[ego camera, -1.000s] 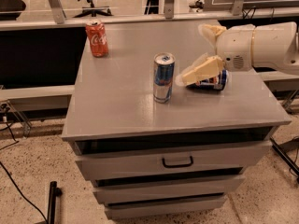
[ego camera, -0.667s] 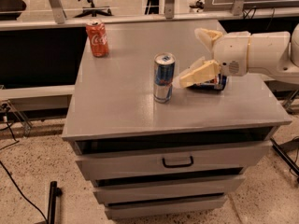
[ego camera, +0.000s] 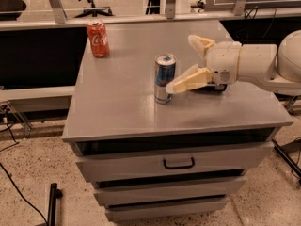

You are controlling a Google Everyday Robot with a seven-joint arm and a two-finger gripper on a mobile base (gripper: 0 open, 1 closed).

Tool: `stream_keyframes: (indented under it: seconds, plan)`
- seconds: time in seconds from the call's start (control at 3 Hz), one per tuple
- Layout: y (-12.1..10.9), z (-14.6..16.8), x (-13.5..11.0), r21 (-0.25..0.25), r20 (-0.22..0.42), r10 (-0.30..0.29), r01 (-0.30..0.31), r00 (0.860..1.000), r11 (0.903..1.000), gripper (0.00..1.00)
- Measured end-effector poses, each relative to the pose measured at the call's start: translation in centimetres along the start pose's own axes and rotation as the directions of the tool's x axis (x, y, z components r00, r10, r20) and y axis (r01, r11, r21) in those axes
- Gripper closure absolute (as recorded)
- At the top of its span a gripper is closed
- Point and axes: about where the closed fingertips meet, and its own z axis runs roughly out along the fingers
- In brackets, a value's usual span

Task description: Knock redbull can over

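Observation:
The redbull can (ego camera: 164, 77) is slim, blue and silver, and stands upright near the middle of the grey cabinet top (ego camera: 122, 102). My gripper (ego camera: 181, 63) reaches in from the right, just to the right of the can. It is open, with its cream fingers spread wide. The lower finger (ego camera: 188, 81) points left, and its tip is at the can's lower right side, touching it or nearly so. The upper finger (ego camera: 200, 42) points up and back, away from the can.
A red Coca-Cola can (ego camera: 98, 38) stands at the back left of the top. A dark can (ego camera: 220, 86) lies mostly hidden behind my gripper. The cabinet has drawers in front with a black handle (ego camera: 178, 163). Desks and chairs stand behind.
My gripper has moved left toward the redbull can, bringing the lower finger's tip up to its side. The can still stands upright in the same spot.

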Motion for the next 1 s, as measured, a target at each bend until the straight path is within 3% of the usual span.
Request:
stream_keyframes:
  seconds: [1.0]
  plan:
    - [0.4, 1.8, 1.9, -0.016, 0.041, 0.043, -0.042, 0.998, 0.9990, 0.00]
